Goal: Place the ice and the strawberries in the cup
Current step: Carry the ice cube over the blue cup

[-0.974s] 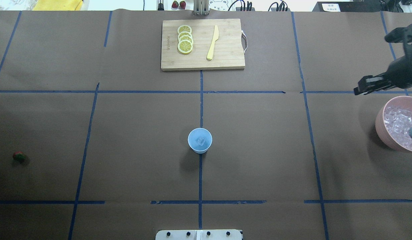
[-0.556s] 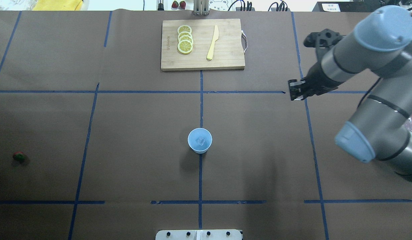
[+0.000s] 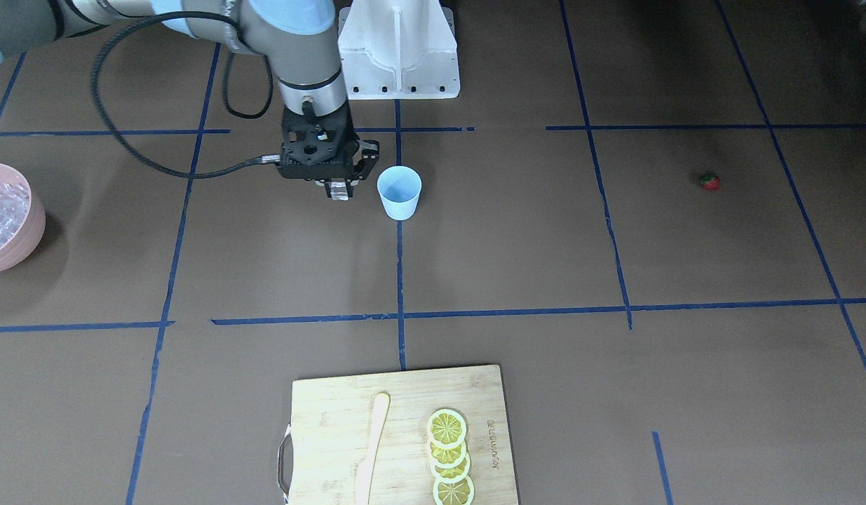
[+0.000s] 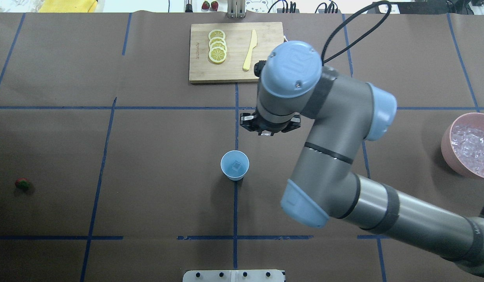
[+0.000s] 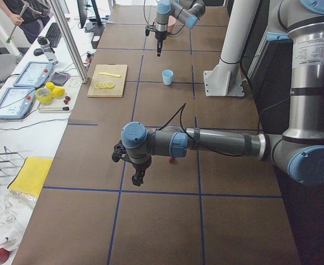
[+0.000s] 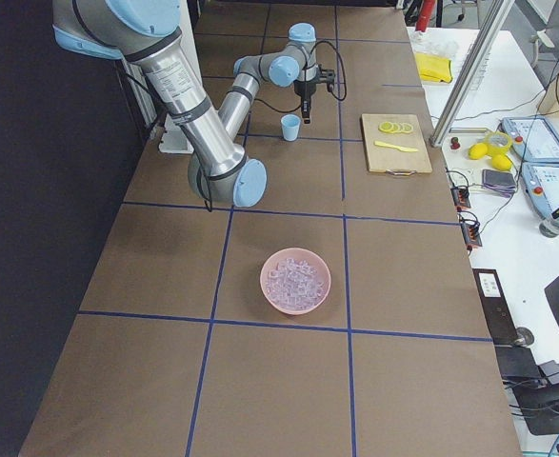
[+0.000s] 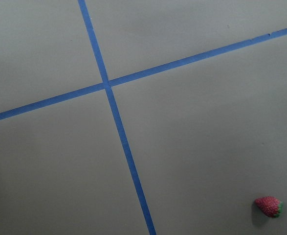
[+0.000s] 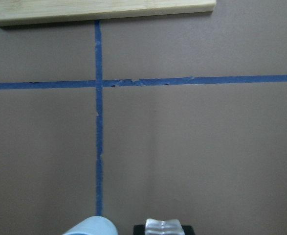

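Taking the overhead view as a clock face centred on the cup (image 4: 234, 165), the right claw (image 3: 338, 191) hung near the cup at about 1 o'clock, its fingers closed on a clear cube (image 8: 162, 228). It was beside the rim and not over the mouth, so that cube was not yet delivered. Another cube (image 4: 236, 166) already lay on the cup's floor, so the ice part looked begun. How many more were wanted I could not judge. The rest of the ice (image 4: 471, 147) sat heaped in the pink bowl (image 4: 449, 160), well apart at 3 o'clock. The strawberry (image 4: 22, 183) lay bare on the worktop, well apart at 9 o'clock, so that half of the job was not done. The left claw (image 5: 137, 178) hung near the strawberry, but whether it was open or closed I could not tell.
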`<act>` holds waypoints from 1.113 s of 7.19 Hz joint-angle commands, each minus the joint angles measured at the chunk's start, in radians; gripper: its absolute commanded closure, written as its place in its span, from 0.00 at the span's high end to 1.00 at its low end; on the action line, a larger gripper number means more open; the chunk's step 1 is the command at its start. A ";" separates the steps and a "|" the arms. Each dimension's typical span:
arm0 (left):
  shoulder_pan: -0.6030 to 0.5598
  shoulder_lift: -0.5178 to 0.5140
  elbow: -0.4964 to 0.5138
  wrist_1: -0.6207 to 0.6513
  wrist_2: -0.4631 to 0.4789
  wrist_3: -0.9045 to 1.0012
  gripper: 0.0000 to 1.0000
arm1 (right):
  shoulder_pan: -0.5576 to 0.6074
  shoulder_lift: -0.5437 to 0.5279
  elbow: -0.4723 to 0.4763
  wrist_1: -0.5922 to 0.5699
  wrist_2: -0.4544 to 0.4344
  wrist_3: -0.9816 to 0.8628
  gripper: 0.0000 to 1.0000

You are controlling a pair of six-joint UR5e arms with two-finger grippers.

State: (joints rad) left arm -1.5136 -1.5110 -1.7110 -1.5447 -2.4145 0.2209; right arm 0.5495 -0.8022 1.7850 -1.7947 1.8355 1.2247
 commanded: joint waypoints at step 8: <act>0.001 0.000 0.001 0.000 0.000 0.000 1.00 | -0.148 0.100 -0.131 -0.002 -0.107 0.102 0.98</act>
State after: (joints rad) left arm -1.5126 -1.5110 -1.7116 -1.5447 -2.4145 0.2209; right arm 0.4024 -0.6949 1.6454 -1.7959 1.7297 1.3349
